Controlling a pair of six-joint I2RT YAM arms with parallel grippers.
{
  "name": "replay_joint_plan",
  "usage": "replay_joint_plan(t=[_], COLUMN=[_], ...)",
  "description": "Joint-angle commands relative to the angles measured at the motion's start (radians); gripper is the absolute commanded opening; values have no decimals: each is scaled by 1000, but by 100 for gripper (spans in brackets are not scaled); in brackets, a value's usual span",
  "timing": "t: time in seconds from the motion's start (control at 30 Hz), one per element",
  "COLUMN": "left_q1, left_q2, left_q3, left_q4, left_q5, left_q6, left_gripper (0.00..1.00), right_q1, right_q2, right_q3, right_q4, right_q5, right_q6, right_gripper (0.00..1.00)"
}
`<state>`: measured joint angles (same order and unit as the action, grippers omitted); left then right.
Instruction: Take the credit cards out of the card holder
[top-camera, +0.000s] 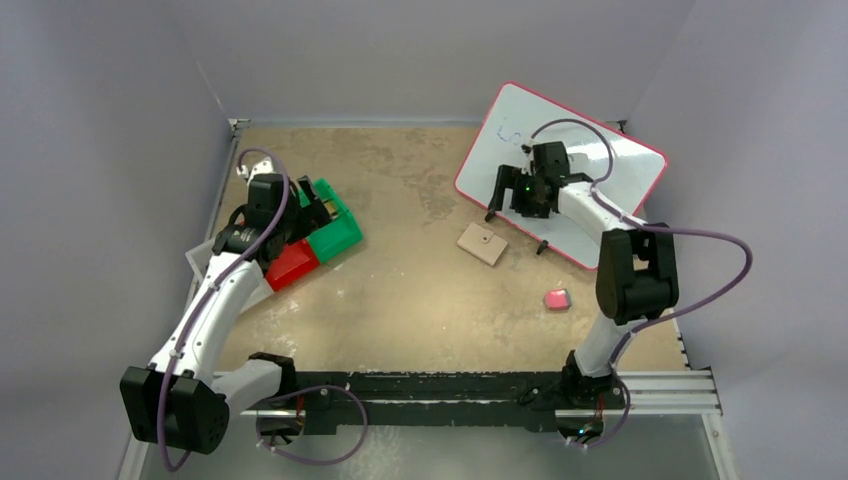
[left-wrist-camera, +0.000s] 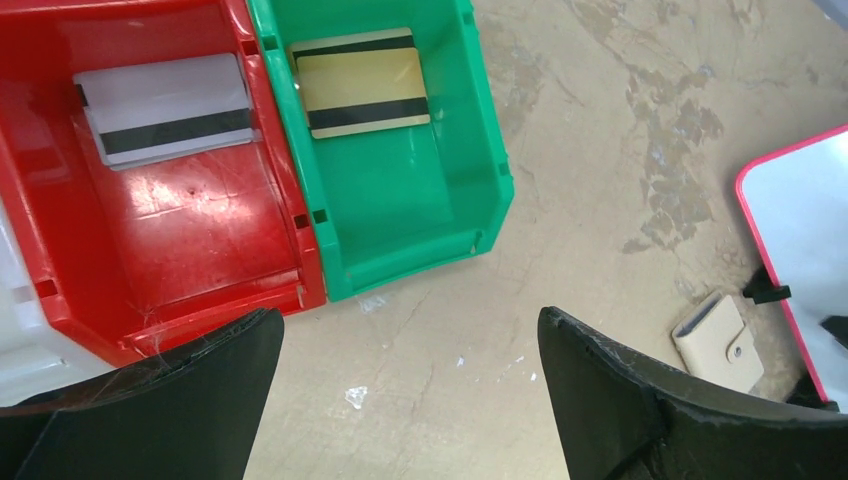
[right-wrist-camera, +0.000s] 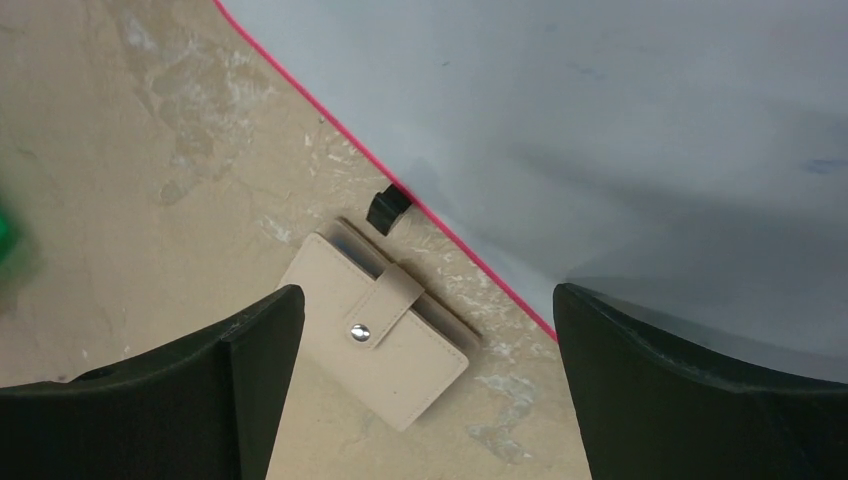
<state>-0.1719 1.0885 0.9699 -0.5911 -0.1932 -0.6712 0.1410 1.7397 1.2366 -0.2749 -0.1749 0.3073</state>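
The red bin and the green bin sit side by side on the far left of the table. The red one is on the left and the green one on the right, and their walls touch. In the red bin lies a silvery-grey card with a black stripe. It rests flat at the far end of the bin. There may be another card under it, but I cannot tell. In the green bin lie two overlapping gold cards with dark stripes, also flat at the far end. A pale bin peeks out to the left of the red one, and what is inside it does not show.

The left gripper hangs over the near ends of the two bins. Its jaws are wide apart and hold nothing.

The card holder lies flat on the table, near the middle and a bit to the right. It is folded shut with its little tab snapped down, so any cards inside are hidden. It sits just beside the pink edge of the whiteboard.

The right gripper hangs above the card holder and the edge of the whiteboard. Its jaws are spread wide and grip nothing.

A small pink block sits on the near right of the table, well apart from the card holder.
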Motion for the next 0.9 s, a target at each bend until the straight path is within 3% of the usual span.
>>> replay_joint_plan(t=[0.0,0.4,0.73,0.87], left_q1=[-5,-6,-6,-6], left_q2=[4,7,15,7], left_q3=[0,1,16,24], left_q4=[54,59,51,31], left_q5=[69,59,66,61], left_q6=[-21,-30,-34,-27], left_gripper=[99,98,98,98], right_q1=[47,142,145,129], right_q2=[26,111,242,308], right_q3=[58,64,186,272], right_q4=[-2,50,124,120], right_q5=[18,39,401,465], right_q6=[24,40,117,121], right_gripper=[95,95,99,100])
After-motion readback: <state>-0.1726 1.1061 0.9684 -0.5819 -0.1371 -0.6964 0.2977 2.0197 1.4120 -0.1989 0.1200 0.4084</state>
